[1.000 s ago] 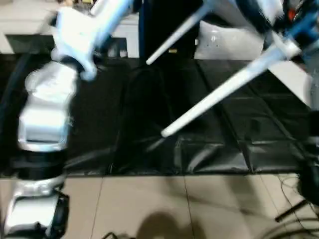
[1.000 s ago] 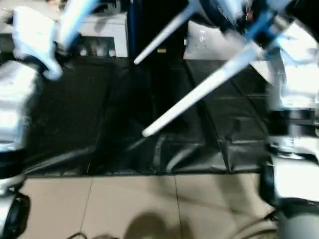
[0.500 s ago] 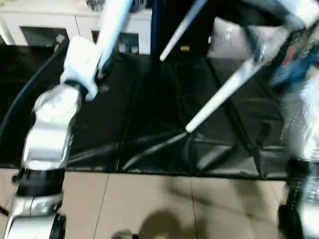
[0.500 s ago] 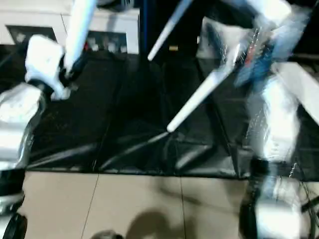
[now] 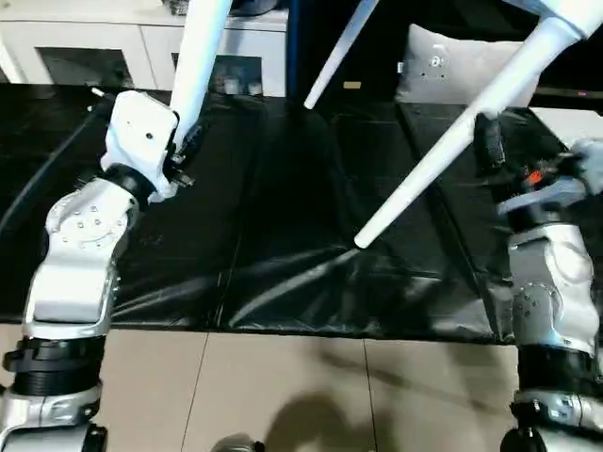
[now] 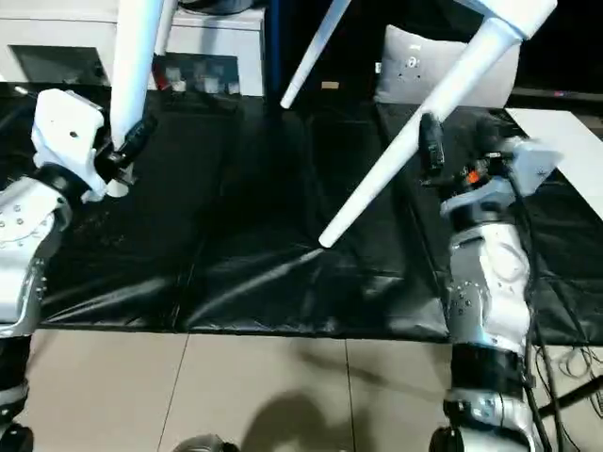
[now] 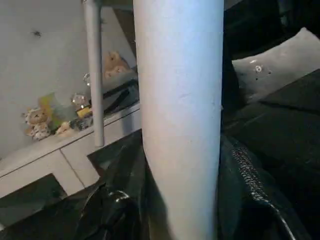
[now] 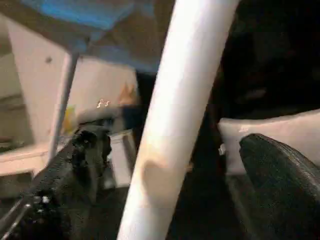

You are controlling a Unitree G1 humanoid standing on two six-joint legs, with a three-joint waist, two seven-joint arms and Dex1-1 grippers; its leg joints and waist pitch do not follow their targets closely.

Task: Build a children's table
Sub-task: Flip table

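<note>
The children's table is lifted, and its white tapered legs point down toward me. My left gripper (image 5: 182, 151) is shut on the left leg (image 5: 201, 66), whose tube sits tight between both black fingers (image 7: 248, 182). The long right leg (image 5: 443, 155) slants down over the mat, and its tip hangs free. My right gripper (image 8: 170, 142) is open just short of this leg, not yet around the tube. One of its fingers (image 6: 431, 143) stands just beside the tube. A third leg (image 5: 339, 52) slants farther back. The tabletop's underside shows at the top of my right wrist view.
A black-covered work surface (image 5: 283, 235) spreads below the legs, with tiled floor (image 5: 283, 395) in front of it. A white pillow (image 5: 452, 71) lies at the back right and a white cabinet (image 5: 85, 42) stands at the back left. Cables (image 6: 565, 367) trail on the floor at the right.
The whole view has shifted and steadied. My right arm has come down from high beside the long leg to a lower spot along it. My left gripper keeps its hold.
</note>
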